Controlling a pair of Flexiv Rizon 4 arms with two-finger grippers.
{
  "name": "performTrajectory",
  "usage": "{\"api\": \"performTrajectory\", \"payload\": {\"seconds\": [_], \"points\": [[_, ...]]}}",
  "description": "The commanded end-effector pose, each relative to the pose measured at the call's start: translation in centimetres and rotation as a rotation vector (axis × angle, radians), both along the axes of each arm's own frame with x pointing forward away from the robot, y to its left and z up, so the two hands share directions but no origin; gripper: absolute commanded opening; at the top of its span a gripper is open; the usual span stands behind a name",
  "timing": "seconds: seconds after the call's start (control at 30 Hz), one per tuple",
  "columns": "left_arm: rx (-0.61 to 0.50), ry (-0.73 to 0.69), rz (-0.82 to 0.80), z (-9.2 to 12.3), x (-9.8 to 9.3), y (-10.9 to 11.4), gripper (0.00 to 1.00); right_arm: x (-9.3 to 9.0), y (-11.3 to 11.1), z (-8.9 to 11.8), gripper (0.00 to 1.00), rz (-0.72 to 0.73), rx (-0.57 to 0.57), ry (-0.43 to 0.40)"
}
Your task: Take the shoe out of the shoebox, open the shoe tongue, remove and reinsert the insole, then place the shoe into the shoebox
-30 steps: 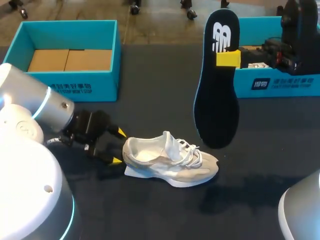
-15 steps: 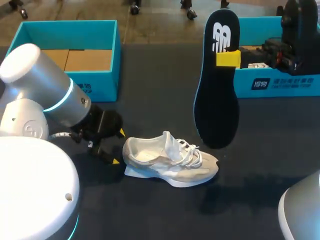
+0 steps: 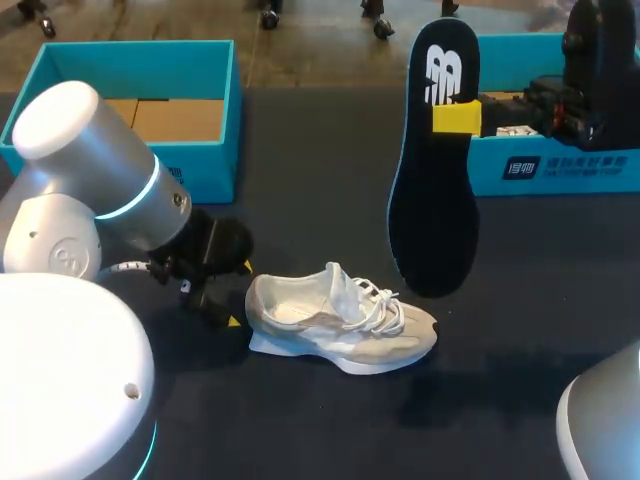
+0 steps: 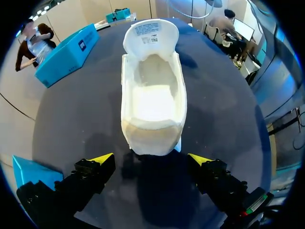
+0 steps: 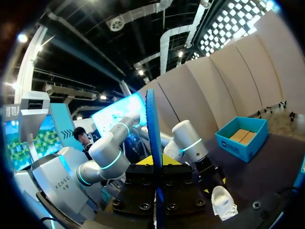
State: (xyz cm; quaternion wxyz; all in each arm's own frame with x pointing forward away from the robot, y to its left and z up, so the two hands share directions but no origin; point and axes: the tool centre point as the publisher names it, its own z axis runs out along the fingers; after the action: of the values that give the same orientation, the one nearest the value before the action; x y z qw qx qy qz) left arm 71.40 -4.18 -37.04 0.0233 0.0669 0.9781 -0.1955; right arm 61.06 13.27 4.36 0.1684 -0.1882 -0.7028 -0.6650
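Black insole [image 3: 432, 190] pinched in my right fingers [image 3: 456, 118], left fingers [image 4: 101, 158] wide behind the shoe [image 3: 335, 318]. Unclamped, it likely skids on reinsertion.

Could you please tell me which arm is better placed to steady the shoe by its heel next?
Left. The left pincer is open just behind the heel of the shoe, one fingertip off each side. The right pincer is raised above the table, shut on the insole.

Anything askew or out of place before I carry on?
Nothing stands out. The shoe sits upright on its sole, tongue pulled open; the insole hangs vertically, clamped in the right end effector; the left end effector is open behind the heel.
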Motion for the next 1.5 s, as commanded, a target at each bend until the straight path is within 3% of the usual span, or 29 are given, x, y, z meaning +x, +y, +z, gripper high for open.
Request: {"api": "performTrajectory", "payload": {"seconds": [0.03, 0.23, 0.7, 0.97, 1.23, 1.5], "points": [[0.061, -0.013, 0.016, 0.7, -0.1, 0.1, 1.00, 0.3, 0.3, 0.0, 0.00, 0.003, -0.002, 0.001], [0.165, -0.034, 0.019, 0.9, 0.2, -0.4, 1.00, 0.3, 0.3, 0.0, 0.00, 0.003, -0.002, 0.001], [0.247, -0.062, -0.027, 1.3, -0.7, -1.0, 1.00, 0.3, 0.3, 0.0, 0.00, 0.003, -0.002, 0.001], [0.263, -0.038, -0.040, 4.3, -0.9, -1.3, 1.00, 0.3, 0.3, 0.0, 0.00, 0.003, -0.002, 0.001], [0.246, -0.069, -0.034, 6.7, 0.3, -4.5, 1.00, 0.3, 0.3, 0.0, 0.00, 0.003, -0.002, 0.001], [0.209, -0.090, -0.049, 4.9, 1.2, -8.3, 1.00, 0.3, 0.3, 0.0, 0.00, 0.003, -0.002, 0.001]]}}
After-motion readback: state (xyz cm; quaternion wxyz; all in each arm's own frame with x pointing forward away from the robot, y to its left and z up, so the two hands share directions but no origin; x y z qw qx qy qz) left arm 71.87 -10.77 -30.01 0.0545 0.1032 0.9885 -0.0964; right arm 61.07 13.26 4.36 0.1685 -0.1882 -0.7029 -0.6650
